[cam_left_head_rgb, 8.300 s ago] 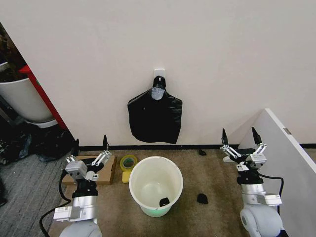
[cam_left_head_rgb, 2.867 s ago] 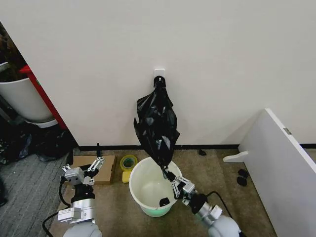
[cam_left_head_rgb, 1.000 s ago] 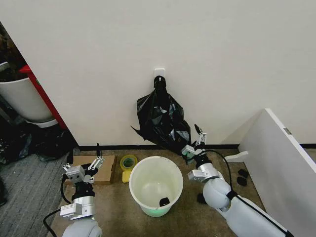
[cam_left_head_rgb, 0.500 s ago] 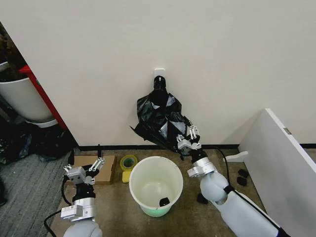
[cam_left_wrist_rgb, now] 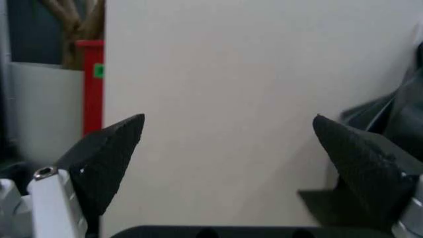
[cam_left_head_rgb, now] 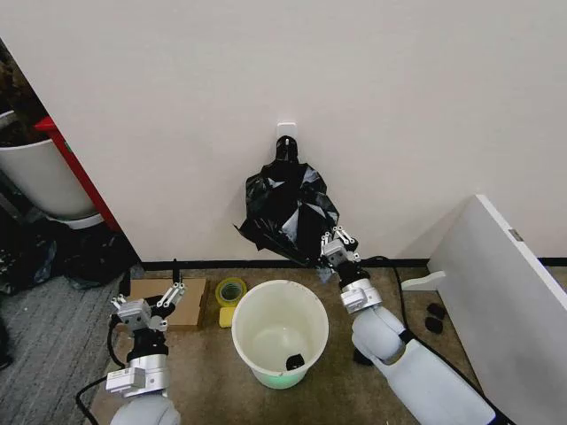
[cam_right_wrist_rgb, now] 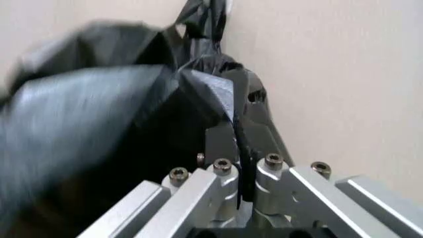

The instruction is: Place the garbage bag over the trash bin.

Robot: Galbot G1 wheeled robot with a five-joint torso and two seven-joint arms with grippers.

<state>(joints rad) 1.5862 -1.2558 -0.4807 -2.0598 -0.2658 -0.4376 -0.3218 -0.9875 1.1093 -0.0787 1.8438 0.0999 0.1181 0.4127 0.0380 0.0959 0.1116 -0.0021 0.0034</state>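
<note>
The black, crinkly garbage bag (cam_left_head_rgb: 285,211) hangs from a white wall hook (cam_left_head_rgb: 285,132), gathered at its top. My right gripper (cam_left_head_rgb: 335,243) is raised to its lower right corner and shut on a fold of the plastic; in the right wrist view the fingers (cam_right_wrist_rgb: 221,141) pinch the garbage bag (cam_right_wrist_rgb: 119,114). Below stands the cream-white trash bin (cam_left_head_rgb: 309,305) with a pale green base, its mouth uncovered. My left gripper (cam_left_head_rgb: 151,305) is low at the left, open, apart from both. In the left wrist view the left gripper (cam_left_wrist_rgb: 225,144) faces the wall.
A small black object (cam_left_head_rgb: 295,360) lies inside the bin. A yellow tape roll (cam_left_head_rgb: 231,290) and a cardboard piece (cam_left_head_rgb: 190,312) sit left of it. A white panel (cam_left_head_rgb: 505,283) leans at the right. A large white tub with a red frame (cam_left_head_rgb: 40,173) stands far left.
My right gripper, holding the bag's lower corner, has shifted left and slightly down, and the bag has bunched up more. The left arm has moved slightly down.
</note>
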